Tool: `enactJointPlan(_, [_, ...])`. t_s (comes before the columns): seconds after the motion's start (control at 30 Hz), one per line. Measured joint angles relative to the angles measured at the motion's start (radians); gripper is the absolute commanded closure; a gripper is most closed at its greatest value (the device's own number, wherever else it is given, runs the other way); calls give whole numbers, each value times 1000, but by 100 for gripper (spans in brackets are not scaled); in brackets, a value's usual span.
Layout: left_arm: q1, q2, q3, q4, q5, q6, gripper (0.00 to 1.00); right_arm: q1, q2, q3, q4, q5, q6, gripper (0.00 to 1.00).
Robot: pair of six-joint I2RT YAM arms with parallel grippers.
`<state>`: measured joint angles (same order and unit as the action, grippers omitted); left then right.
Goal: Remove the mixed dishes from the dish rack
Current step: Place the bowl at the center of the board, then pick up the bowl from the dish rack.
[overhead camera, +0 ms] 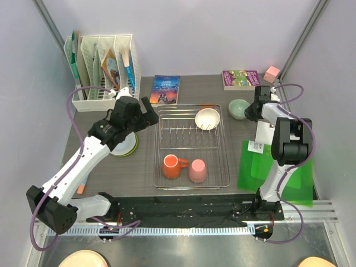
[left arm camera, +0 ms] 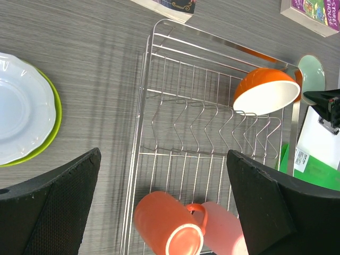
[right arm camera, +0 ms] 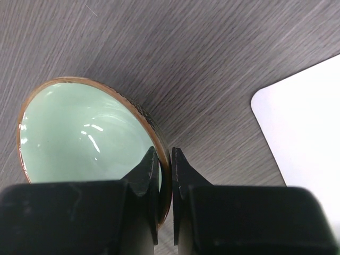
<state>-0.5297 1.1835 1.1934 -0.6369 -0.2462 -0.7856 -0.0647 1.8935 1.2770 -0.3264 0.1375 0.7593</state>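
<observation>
The silver wire dish rack (overhead camera: 157, 150) stands mid-table. In it are a cream-white bowl (overhead camera: 207, 118) leaning on the tines, an orange mug (overhead camera: 172, 166) and a pink cup (overhead camera: 197, 171), both upside down. In the left wrist view the rack (left arm camera: 139, 159), bowl (left arm camera: 268, 93), mug (left arm camera: 167, 226) and cup (left arm camera: 223, 234) show below my open, empty left gripper (left arm camera: 164, 212), which hovers over the rack's left edge (overhead camera: 147, 114). A white plate sits on the lime-green plate (left arm camera: 50, 127) left of the rack. My right gripper (right arm camera: 166, 170) is shut on the rim of the pale green bowl (right arm camera: 79, 133) (overhead camera: 239, 108), which rests on the table right of the rack.
A white file organizer (overhead camera: 100, 67) stands at the back left. Two books (overhead camera: 166, 89) (overhead camera: 240, 78) and a pink block (overhead camera: 272, 73) lie at the back. A green mat (overhead camera: 275, 167) lies at the right, under the right arm.
</observation>
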Motion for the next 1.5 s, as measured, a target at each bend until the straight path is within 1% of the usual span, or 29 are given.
enactJointPlan(0.07, [0, 7, 0, 2, 1, 0, 0, 0, 5, -1, 12, -4, 0, 84])
enactJointPlan(0.1, [0, 11, 0, 2, 2, 0, 0, 0, 6, -1, 16, -6, 0, 63])
enactJointPlan(0.17, [0, 25, 0, 4, 3, 0, 0, 0, 8, -2, 24, -14, 4, 44])
enactJointPlan(0.2, [0, 31, 0, 4, 4, 0, 0, 0, 8, -3, 28, -18, 5, 31])
enactJointPlan(0.27, [0, 40, 0, 4, 3, 0, 0, 0, 7, -3, 36, -24, 14, 21])
enactJointPlan(0.3, [0, 43, 0, 5, 3, 1, 0, 0, 7, -3, 41, -29, 14, 13])
enactJointPlan(0.37, [0, 45, 0, 5, 3, 5, 0, 0, -3, -8, 43, -36, 21, 8])
enactJointPlan(0.4, [0, 45, 0, 6, 3, 6, 0, 0, -10, -11, 42, -37, 26, 3])
enactJointPlan(0.5, [0, 47, 0, 15, 5, 11, 0, 0, -61, -17, 35, -45, 40, 0])
enactJointPlan(0.57, [0, 54, 0, 26, 8, 18, 0, 0, -121, -26, 31, -50, 51, 0])
enactJointPlan(0.67, [0, 72, 4, 42, 8, 31, 0, 3, -259, -61, 26, -59, 68, 0])
enactJointPlan(0.8, [0, 161, 50, 64, 11, 41, 0, 37, -541, -141, 10, -76, 98, 0])
enactJointPlan(0.93, [-18, 325, 171, 80, 13, 82, 0, 154, -824, -193, 44, -85, 92, 4])
enactJointPlan(1.0, [-55, 423, 257, 109, -18, 157, 0, 207, -946, -237, 69, -106, 78, 4])
enactJointPlan(1.03, [-76, 459, 288, 127, -28, 198, 0, 214, -982, -256, 74, -110, 74, 4])
enactJointPlan(1.1, [-147, 545, 357, 184, -45, 342, 0, 217, -1072, -315, 77, -113, 55, 4])
enactJointPlan(1.13, [-173, 569, 365, 211, -41, 398, 0, 217, -1099, -338, 69, -113, 47, 5])
enactJointPlan(1.17, [-197, 587, 365, 240, -36, 459, 0, 217, -1114, -357, 63, -113, 39, 4])
enactJointPlan(1.2, [-222, 601, 361, 264, -22, 521, 3, 217, -1127, -378, 48, -112, 29, 4])
enactJointPlan(1.23, [-243, 606, 343, 300, -5, 573, 8, 217, -1133, -397, 27, -110, 21, 5])
enactJointPlan(1.27, [-256, 606, 321, 324, 19, 623, 9, 217, -1147, -412, 12, -110, 10, 5])
enactJointPlan(1.4, [-254, 605, 257, 413, 85, 761, 10, 217, -1171, -459, -34, -109, -16, 5])
enactJointPlan(1.5, [-243, 606, 225, 476, 111, 834, 15, 217, -1192, -462, -46, -110, -26, 5])
